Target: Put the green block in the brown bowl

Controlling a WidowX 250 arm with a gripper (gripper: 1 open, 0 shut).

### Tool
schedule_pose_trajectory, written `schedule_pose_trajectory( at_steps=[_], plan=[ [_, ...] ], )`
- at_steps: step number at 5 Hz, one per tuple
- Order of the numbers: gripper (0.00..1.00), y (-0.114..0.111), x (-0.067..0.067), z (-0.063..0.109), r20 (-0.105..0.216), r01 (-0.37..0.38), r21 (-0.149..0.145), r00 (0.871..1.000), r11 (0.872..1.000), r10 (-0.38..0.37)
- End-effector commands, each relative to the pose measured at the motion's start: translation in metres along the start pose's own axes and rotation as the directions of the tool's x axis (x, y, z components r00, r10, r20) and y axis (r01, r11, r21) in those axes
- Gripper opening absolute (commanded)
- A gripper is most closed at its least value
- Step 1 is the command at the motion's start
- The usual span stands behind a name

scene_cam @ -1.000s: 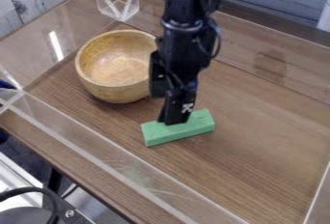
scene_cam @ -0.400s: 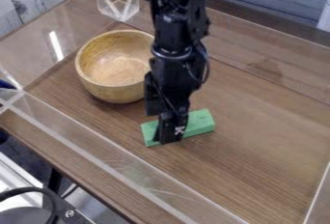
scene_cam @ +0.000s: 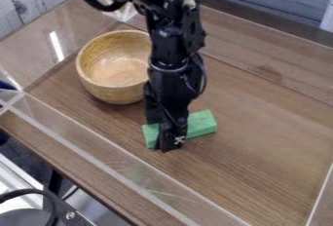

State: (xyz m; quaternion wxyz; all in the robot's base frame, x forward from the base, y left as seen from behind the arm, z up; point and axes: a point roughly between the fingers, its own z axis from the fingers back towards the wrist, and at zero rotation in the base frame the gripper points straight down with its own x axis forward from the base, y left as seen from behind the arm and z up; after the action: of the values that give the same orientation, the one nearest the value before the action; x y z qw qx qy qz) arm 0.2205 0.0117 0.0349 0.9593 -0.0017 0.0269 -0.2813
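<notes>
Lower now, the end effector [scene_cam: 170, 141] overlaps the green block [scene_cam: 194, 126].

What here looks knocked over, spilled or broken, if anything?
Nothing stands out. The bowl sits upright on the table, with no spill or damage that I can see. The green block lies flat at a slight angle beneath the dark arm, which partly hides it, so I can't check all of it.
</notes>
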Motion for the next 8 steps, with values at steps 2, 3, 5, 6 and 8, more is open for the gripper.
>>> schedule_pose_trajectory(
  at_steps=[2, 3, 5, 6, 8],
  plan=[
    [1.00, 0.005, 0.003, 0.002, 0.058, -0.023, 0.029, 0.998, 0.999, 0.021],
    [1.00, 0.004, 0.003, 0.000, 0.071, -0.028, 0.031, 0.997, 0.999, 0.026],
    [1.00, 0.005, 0.006, -0.003, 0.088, -0.037, 0.031, 0.996, 0.999, 0.034],
    [1.00, 0.007, 0.009, -0.005, 0.091, -0.039, 0.031, 0.995, 0.999, 0.036],
    [1.00, 0.010, 0.013, -0.007, 0.097, -0.048, 0.031, 0.994, 0.998, 0.044]
  ],
)
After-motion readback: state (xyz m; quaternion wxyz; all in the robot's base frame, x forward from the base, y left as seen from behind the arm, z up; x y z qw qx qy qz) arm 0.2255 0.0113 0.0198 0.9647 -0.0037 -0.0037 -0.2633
